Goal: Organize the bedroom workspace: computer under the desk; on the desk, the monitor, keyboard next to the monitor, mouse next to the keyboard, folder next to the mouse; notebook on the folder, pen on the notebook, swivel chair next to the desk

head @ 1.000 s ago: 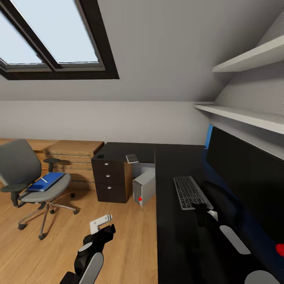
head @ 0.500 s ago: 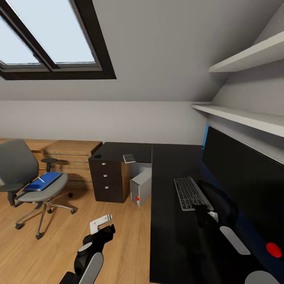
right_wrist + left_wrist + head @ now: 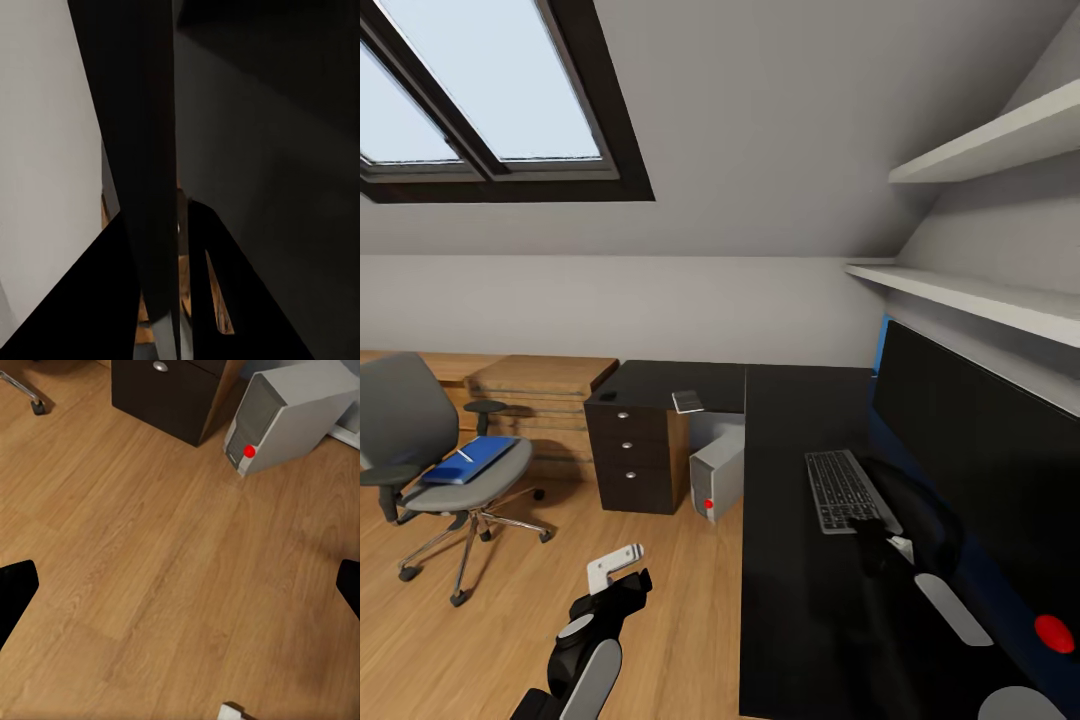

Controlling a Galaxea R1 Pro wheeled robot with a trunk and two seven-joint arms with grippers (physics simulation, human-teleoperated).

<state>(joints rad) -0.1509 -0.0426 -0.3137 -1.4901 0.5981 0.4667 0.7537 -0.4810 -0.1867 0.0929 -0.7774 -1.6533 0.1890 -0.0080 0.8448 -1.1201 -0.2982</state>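
A slim dark-keyed keyboard with a silver-grey rim [image 3: 844, 490] lies on the black tabletop [image 3: 800, 600] of the long L-shaped desk, parallel to the right-hand edge and just in front of the wide black flat-screen monitor [image 3: 985, 450]. The right pincer [image 3: 872, 540] sits at the keyboard's near end, seemingly touching it; whether it is spread or clamped cannot be told, since the right wrist view shows little but dark surfaces. The step in hand looks like settling the keyboard beside the monitor, best done by keeping it flat and square to the screen before letting go and lifting clear, so it does not skew.

The left pincer [image 3: 622, 572] hangs empty over the wooden floor [image 3: 150, 570], its dark fingers [image 3: 16, 592] wide apart. Under the tabletop's inner corner stands the small silver-grey tower computer [image 3: 289, 416], beside the dark drawer unit [image 3: 628, 455]. The bright blue folder [image 3: 472, 460] rests on the seat of the grey swivel chair [image 3: 430, 450], well apart from both pincers, a thin white pen [image 3: 463, 455] on top.
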